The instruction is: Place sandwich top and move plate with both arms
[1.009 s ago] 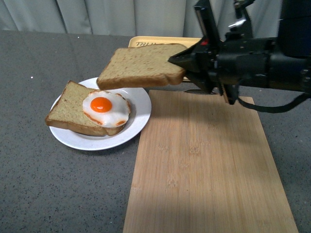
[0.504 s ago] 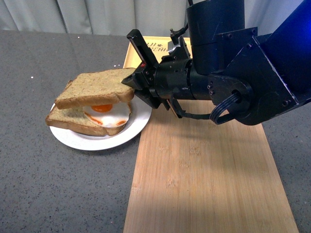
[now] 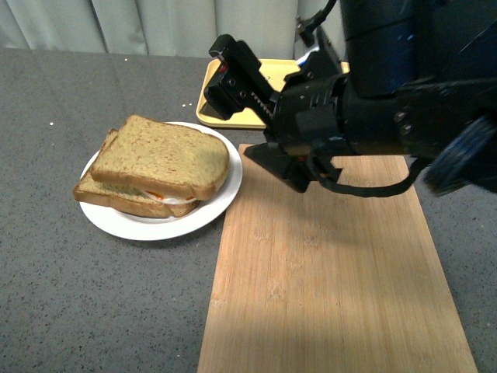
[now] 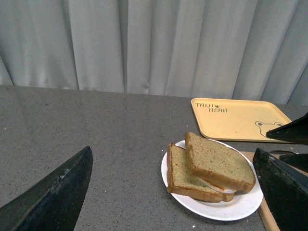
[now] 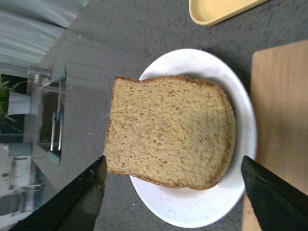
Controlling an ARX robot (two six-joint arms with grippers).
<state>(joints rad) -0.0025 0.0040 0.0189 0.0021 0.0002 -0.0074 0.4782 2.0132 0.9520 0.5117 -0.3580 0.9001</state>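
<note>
My right arm: bulky black casing with round joints and small screws, a black cable looping beneath, wedge-shaped black fingers, a blurred blue glow.

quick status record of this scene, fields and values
sandwich top: lying on the egg slice, ungripped
plate: on the table, left of the board
right gripper: open, empty, near the plate's right edge
left gripper: open, empty
tray: behind the plate
step left: moving the plate
</note>
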